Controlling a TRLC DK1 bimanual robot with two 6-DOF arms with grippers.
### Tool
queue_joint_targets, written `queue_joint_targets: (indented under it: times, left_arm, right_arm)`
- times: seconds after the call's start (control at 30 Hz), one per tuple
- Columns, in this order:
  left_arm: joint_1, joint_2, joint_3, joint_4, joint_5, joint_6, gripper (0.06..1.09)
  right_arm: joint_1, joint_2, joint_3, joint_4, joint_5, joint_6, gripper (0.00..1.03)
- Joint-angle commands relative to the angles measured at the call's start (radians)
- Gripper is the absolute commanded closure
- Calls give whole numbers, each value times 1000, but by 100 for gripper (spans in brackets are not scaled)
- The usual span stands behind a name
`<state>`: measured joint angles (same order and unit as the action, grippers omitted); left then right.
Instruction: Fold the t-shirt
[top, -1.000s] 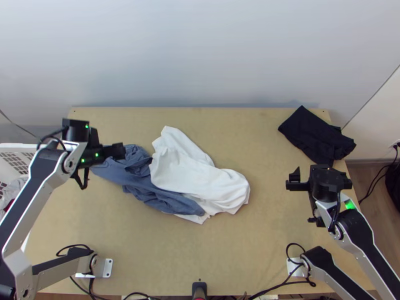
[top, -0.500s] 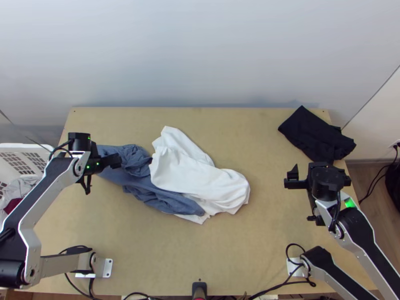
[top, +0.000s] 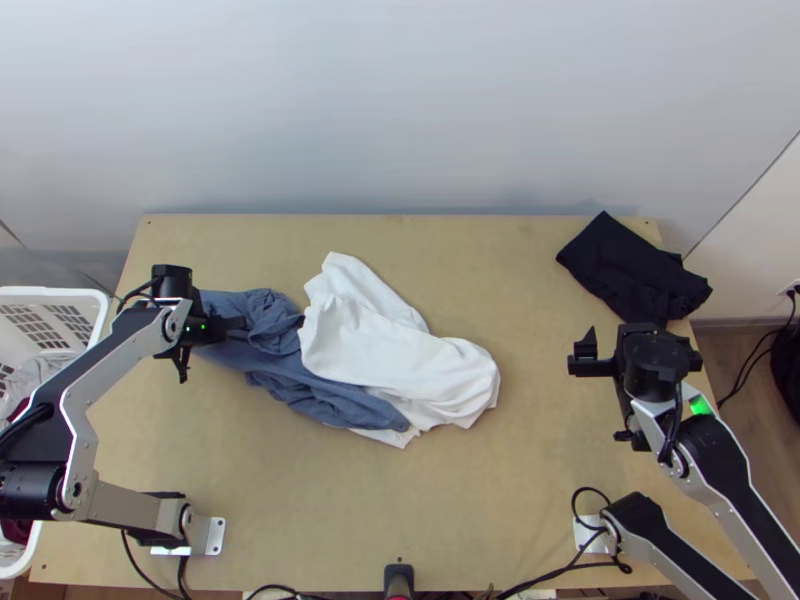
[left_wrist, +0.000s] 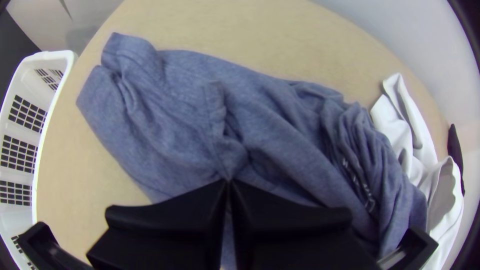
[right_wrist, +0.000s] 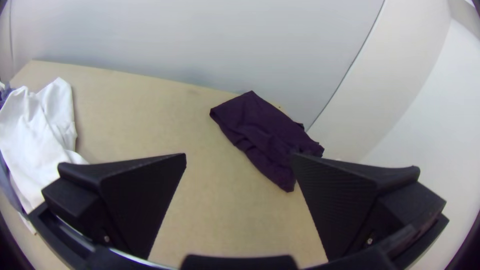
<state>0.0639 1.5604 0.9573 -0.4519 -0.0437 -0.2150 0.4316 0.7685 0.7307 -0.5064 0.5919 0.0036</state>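
Far left, basket (top: 60, 292) stands beside the table (top: 490, 520). Next to the right, the left gripper (left_wrist: 229, 187) is over the left end of the blue-grey garment (top: 300, 375), the likely t-shirt; its fingers are pressed together at the tips, and whether a pinch of cloth sits between them cannot be told. Key relation: the garment's long axis slants from far left to near right, so most of the cloth lies to the right of these fingers and somewhat nearer. It is bunched toward its middle, flatter at the left end. The white garment (top: 400, 350) overlaps its right part, crumpled, on a similar slant. Farther right, well apart from both, the right gripper (right_wrist: 240, 160) has its fingers spread with nothing between them. Dark folded cloth (top: 625, 275) at the far right corner. Judgement: left arm is nearer and better placed for the blue-grey piece; it may already have a grip there, and with one a pull left along the slant should draw it from the white one. Risk: the overlap drags the white along. Folding proper looks some way off; separating and spreading come first.
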Motion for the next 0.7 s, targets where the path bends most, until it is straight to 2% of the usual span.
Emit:
queue_joint_targets:
  times: [0.0,0.27,0.43,0.67]
  left_arm:
    - [45,13,26,18,-7,20,105]
    - [231,-111,236,-71,-1,35,105]
    - [398,-120,457,-159,7,8,105]
    - [620,-105,747,-163,5,-23,105]
  right_arm:
    - [6,5,12,0,0,-5,5]
    - [6,22,16,2,-1,1,5]
    - [13,26,16,8,-1,3,5]
    - [24,38,18,16,-1,-1,5]
